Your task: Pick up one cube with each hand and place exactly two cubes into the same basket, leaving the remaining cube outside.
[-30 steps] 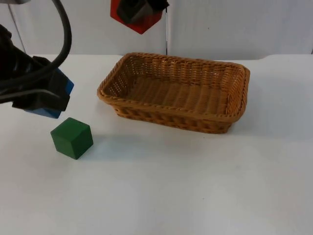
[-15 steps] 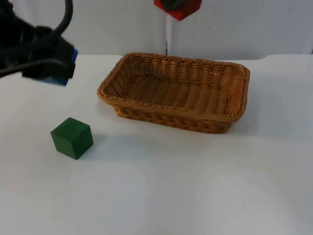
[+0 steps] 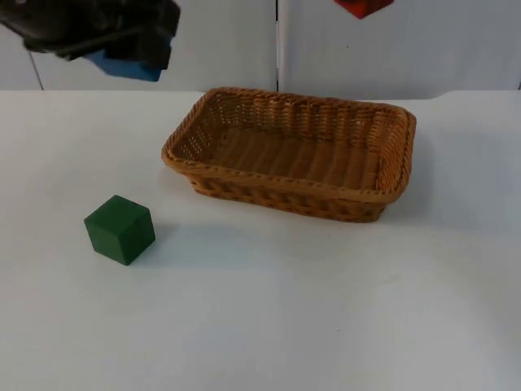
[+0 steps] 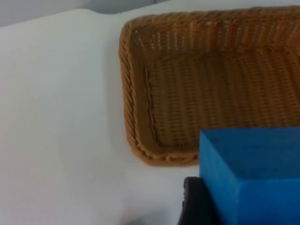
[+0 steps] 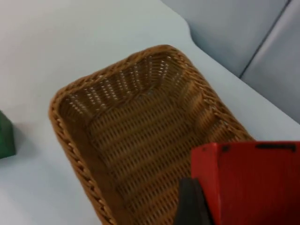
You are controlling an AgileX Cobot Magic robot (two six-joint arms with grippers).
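My left gripper [image 3: 126, 49] is high above the table's back left, shut on a blue cube [image 3: 124, 65] that looms close in the left wrist view [image 4: 251, 176]. A red cube [image 3: 362, 6] hangs above the basket's far side; it is large in the right wrist view [image 5: 248, 183], gripped by my right gripper. The wicker basket [image 3: 289, 151] sits at the middle back with nothing in it, seen from above in both wrist views [image 4: 136, 117] [image 5: 77, 154]. A green cube [image 3: 120, 229] rests on the table in front of the basket's left end.
The white table [image 3: 326, 309] stretches wide in front of the basket and to its right. The grey partition wall [image 3: 440, 45] closes the back edge. The green cube [image 5: 5, 138] lies beside the basket's end.
Both arms have moved rightward with their cubes: the blue cube went from beside the green cube up toward the basket's left, the red cube further right. Basket and green cube stayed put.
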